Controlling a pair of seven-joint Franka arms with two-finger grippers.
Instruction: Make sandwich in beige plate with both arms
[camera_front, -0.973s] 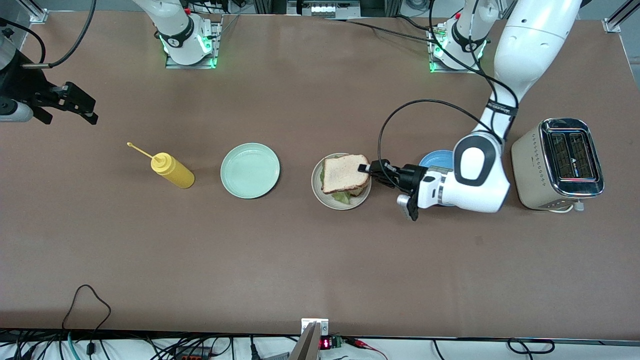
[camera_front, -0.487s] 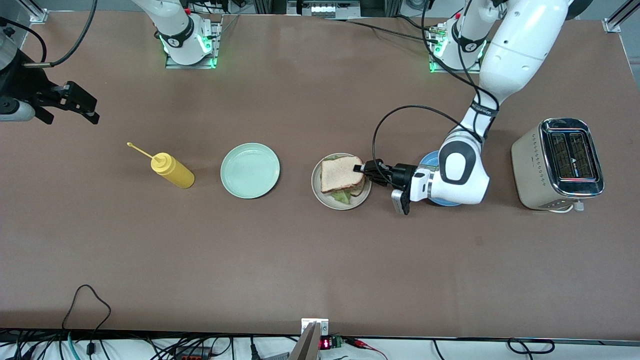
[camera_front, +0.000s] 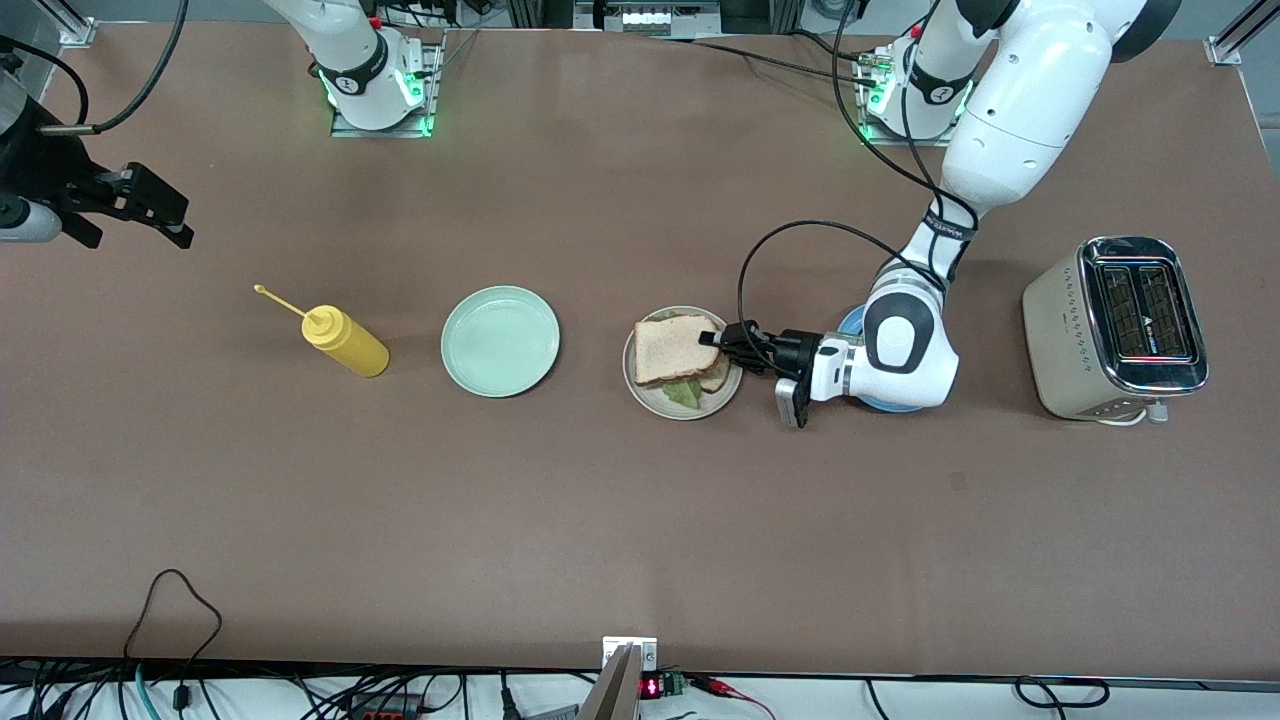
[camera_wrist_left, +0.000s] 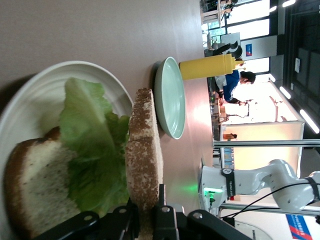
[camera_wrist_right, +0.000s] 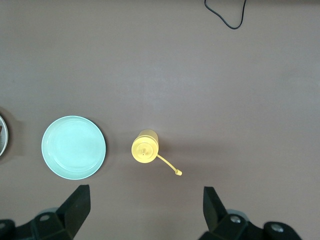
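The beige plate (camera_front: 690, 412) holds a bread slice (camera_front: 716, 378) with a green lettuce leaf (camera_front: 683, 392) on it. My left gripper (camera_front: 712, 338) is shut on the edge of a second bread slice (camera_front: 672, 350), held just over the lettuce. The left wrist view shows that slice (camera_wrist_left: 144, 160) edge-on between the fingers of the left gripper (camera_wrist_left: 146, 220), with the lettuce (camera_wrist_left: 92, 150), the lower slice (camera_wrist_left: 35, 185) and the plate (camera_wrist_left: 30, 100) beside it. My right gripper (camera_front: 183, 222) waits open above the table at the right arm's end, its open jaws (camera_wrist_right: 145, 210) empty.
A mint-green plate (camera_front: 500, 340) and a yellow squeeze bottle (camera_front: 345, 342) lie between the beige plate and the right arm's end. A blue plate (camera_front: 862, 320) sits partly under the left arm's wrist. A toaster (camera_front: 1120, 325) stands at the left arm's end.
My left gripper has carried the top bread slice a little toward the right arm's end and lower over the lettuce. The right arm has stayed where it was.
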